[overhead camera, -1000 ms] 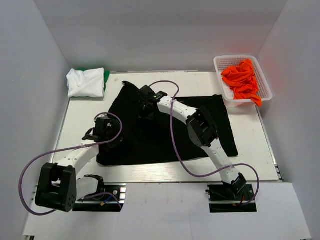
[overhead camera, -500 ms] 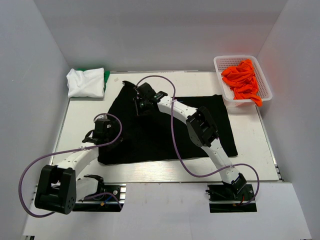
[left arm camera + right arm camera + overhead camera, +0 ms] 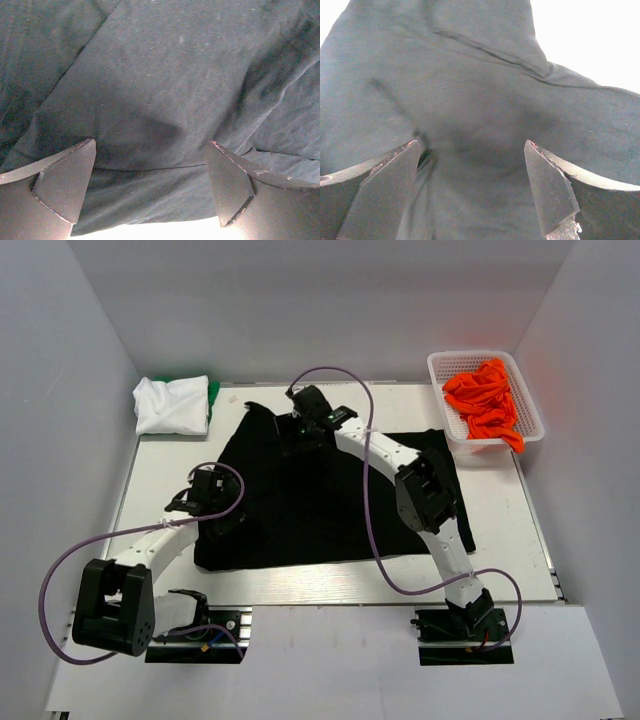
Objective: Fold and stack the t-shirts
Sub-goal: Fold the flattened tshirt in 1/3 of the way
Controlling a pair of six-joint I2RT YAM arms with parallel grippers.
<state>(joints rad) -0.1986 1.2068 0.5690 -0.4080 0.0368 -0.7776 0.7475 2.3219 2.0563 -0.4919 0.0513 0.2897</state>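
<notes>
On the table (image 3: pixel 510 530), black t-shirt (image 3: pixel 300 512) lies spread, creased

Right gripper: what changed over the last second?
The right gripper opened, letting go of the black t-shirt, and moved toward the far edge of the table. The left gripper stayed open over the shirt's left side; the white t-shirt and orange t-shirts didn't move.

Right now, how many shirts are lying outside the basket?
3: the black t-shirt spread mid-table, the white t-shirt folded at the far left corner, and a green t-shirt showing beneath its right edge. Others could be hidden under that pile.
</notes>
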